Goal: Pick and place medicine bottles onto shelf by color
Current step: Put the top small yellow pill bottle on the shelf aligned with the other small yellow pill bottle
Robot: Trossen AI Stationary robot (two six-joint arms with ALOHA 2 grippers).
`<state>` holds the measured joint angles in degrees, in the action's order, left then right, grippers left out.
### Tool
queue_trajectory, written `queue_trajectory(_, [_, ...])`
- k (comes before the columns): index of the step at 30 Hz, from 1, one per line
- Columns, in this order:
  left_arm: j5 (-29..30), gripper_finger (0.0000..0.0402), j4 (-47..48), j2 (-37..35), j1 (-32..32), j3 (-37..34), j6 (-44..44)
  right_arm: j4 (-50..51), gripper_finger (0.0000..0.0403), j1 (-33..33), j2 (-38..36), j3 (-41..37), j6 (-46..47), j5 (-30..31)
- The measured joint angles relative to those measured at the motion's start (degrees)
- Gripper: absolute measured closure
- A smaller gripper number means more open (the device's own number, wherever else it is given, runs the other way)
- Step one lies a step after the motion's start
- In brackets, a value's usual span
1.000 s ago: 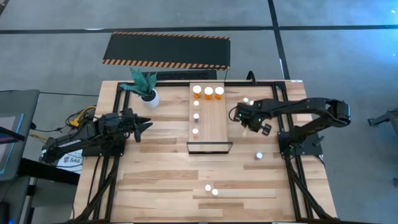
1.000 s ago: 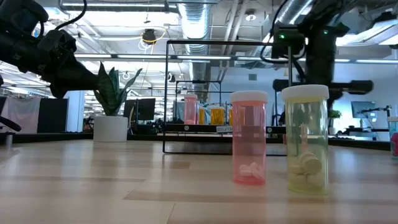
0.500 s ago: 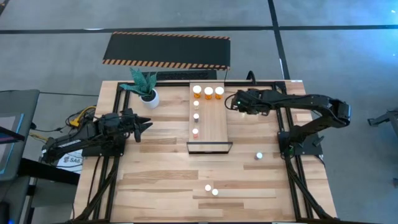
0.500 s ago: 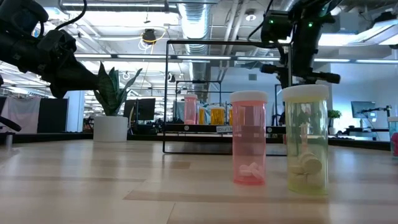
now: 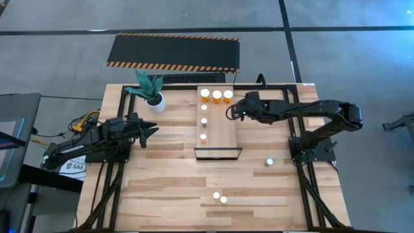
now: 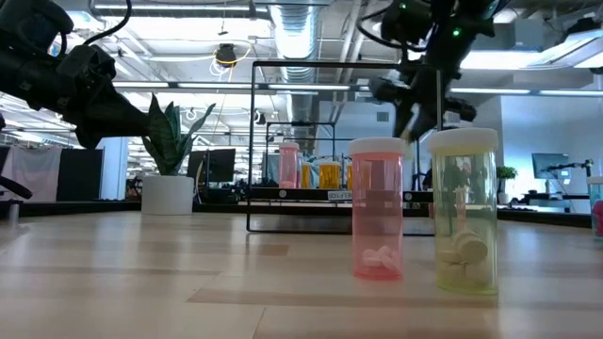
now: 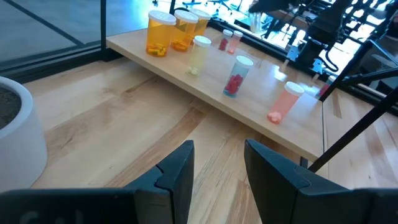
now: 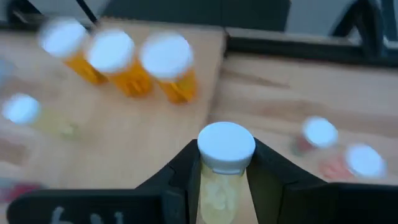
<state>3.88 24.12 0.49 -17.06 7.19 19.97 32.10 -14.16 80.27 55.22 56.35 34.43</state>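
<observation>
The pale shelf board [image 5: 223, 133] lies in the middle of the table. Three orange bottles [image 5: 217, 96] stand at its far end, and three small bottles [image 5: 204, 121] stand in a row along its left side. My right gripper [image 5: 231, 112] hovers over the shelf's right edge, shut on a yellowish white-capped bottle [image 8: 226, 146]. A pink bottle [image 6: 377, 209] and a yellowish one [image 6: 464, 212] stand on the table near its front edge, and another bottle [image 5: 269, 162] stands at the right. My left gripper [image 7: 217, 168] waits open, left of the shelf. My right gripper pinches the yellowish bottle's body [image 8: 214, 183] just below its white cap, one finger on each side. The fingers slant down from the table's right side. The bottle is lifted clear above the shelf, with its cap sticking out past the fingertips.
A white pot with a green plant [image 5: 153, 97] stands at the far left of the table. A black mat with striped orange edges [image 5: 174, 52] lies beyond the far edge. A dark frame [image 5: 218, 153] stands at the shelf's near end.
My right gripper has risen and gone toward the table's left, from beside the shelf to over its right edge. Its wrist has rolled on the way. It has stayed shut on the yellowish bottle and carried it along.
</observation>
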Motion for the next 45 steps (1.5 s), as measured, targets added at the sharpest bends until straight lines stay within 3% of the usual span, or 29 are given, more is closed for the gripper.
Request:
queue_trajectory(19, [0.11, 0.0274, -0.02, 0.63, -0.02, 0.01, 0.00, -17.45, 0.0282, 6.38, 11.00, 0.04, -6.03, 11.08])
queue_trajectory(45, [0.01, 0.0274, -0.02, 0.68, 0.00, 0.01, 0.00, -31.34, 0.0282, 7.39, 19.54, 0.02, -8.82, 17.01])
